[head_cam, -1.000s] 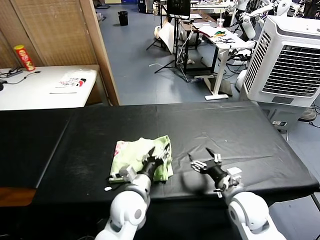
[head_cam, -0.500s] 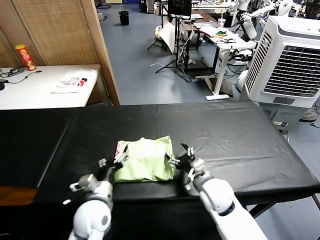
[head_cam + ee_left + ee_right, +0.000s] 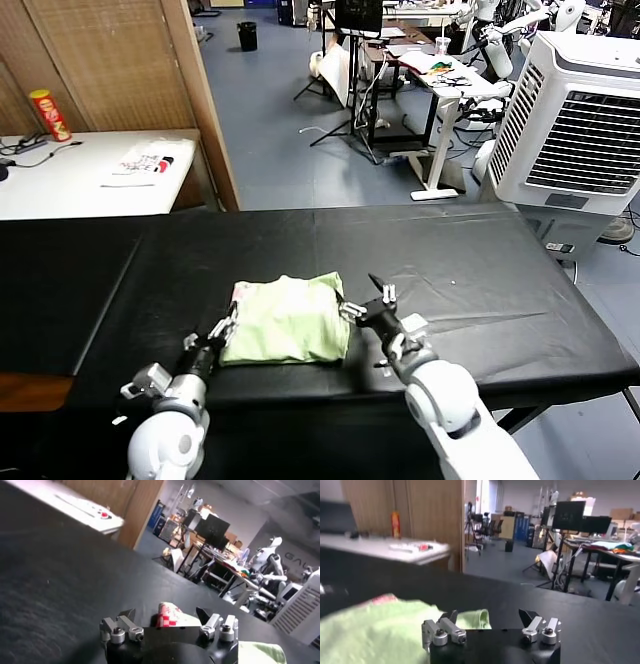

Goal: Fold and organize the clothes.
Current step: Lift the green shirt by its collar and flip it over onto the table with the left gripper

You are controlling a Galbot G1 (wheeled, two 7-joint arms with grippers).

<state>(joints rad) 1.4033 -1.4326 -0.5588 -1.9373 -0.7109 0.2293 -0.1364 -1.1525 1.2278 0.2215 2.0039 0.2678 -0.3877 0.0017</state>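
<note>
The clothes, one pale green shirt (image 3: 287,320), lie folded in a compact rectangle on the black table cover (image 3: 480,270) near the front edge. A pink-white patterned patch (image 3: 240,292) shows at the shirt's left end. My left gripper (image 3: 218,330) is open and low at the shirt's left edge, holding nothing; in the left wrist view the patch (image 3: 169,617) lies just ahead of the left gripper (image 3: 165,615). My right gripper (image 3: 365,302) is open at the shirt's right edge, also holding nothing. In the right wrist view the shirt (image 3: 380,630) spreads ahead of the right gripper (image 3: 489,616).
A white side table (image 3: 80,185) with a red can (image 3: 48,115) stands at the back left in front of a wooden partition (image 3: 190,90). A large white air cooler (image 3: 580,120) stands at the right. Bare black cover stretches to the shirt's right and left.
My left gripper has left the shirt's right part and swung to its left edge. My right gripper has moved left to the shirt's right edge. The shirt now lies flatter.
</note>
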